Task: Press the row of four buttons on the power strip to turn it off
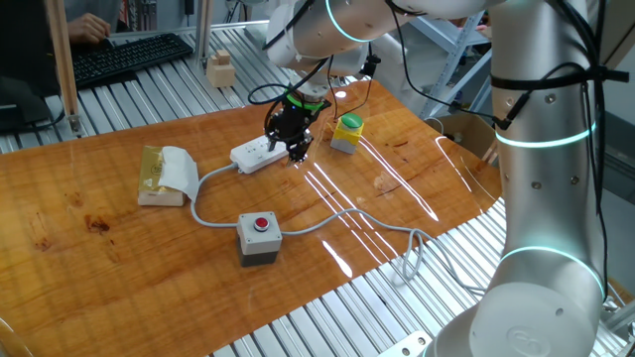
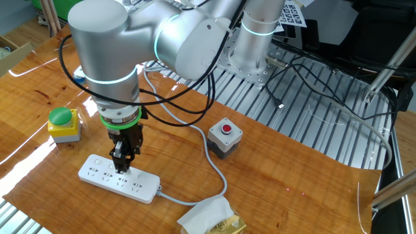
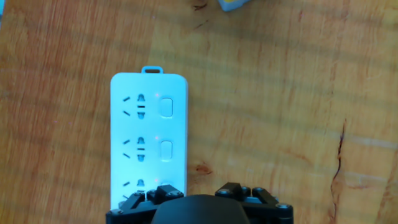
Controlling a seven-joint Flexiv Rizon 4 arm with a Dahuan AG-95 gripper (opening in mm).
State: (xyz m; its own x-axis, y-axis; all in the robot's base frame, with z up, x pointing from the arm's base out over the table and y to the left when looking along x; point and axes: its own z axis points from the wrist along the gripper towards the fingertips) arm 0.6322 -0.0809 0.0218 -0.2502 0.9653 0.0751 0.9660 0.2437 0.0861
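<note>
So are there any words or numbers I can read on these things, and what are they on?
None can be read.
power strip: only socket slots and blank buttons, no words.
grey box with the red button: no label visible.
green-capped yellow button: no label visible.
black-and-white squares on a sheet behind the arm: patterns, not letters.

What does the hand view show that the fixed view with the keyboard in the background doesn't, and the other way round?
Only the hand view shows the individual white rocker buttons beside each socket. Unlike the hand view, that fixed view shows the grey box with a red round button, the whole green-capped yellow button, the tissue pack and the black keyboard. Both show the long flat white plastic power strip on the wooden table.
</note>
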